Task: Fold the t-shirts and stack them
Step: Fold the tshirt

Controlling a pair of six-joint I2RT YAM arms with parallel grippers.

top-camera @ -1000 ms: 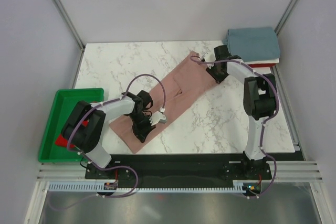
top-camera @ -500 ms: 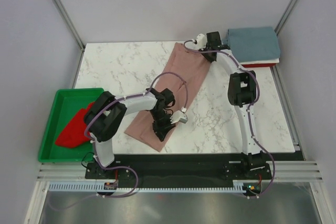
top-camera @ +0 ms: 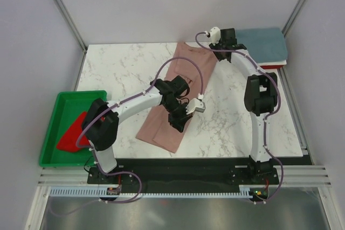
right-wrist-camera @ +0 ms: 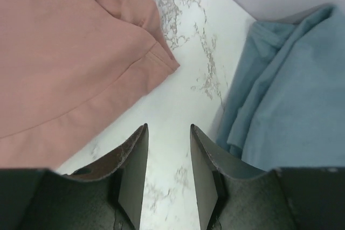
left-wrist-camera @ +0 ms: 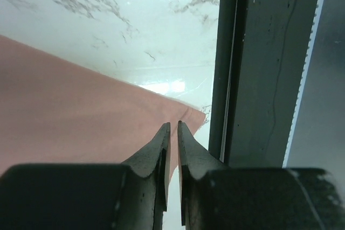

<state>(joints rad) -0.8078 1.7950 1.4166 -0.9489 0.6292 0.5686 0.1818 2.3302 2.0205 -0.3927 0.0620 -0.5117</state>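
1. left gripper (left-wrist-camera: 172,126) is pinched almost closed at the near hem of the dusty-pink cloth t-shirt (top-camera: 156,130); whether it has caught cloth, i cannot tell. right gripper (right-wrist-camera: 167,130) gapes empty by the far end.
2. likely step: straightening the lengthwise-folded strip; next, carry one end over the other.
3. long axis runs from the near edge of the table (top-camera: 118,68) toward its far right corner, sleeve end far.

The left arm (top-camera: 135,106) bends forward and to its right, the left gripper (left-wrist-camera: 172,129) aimed down with its jaws nearly touching, only a thin slit between them. The right arm (top-camera: 257,92) stretches far forward, the right gripper (right-wrist-camera: 167,133) at its end spread apart.
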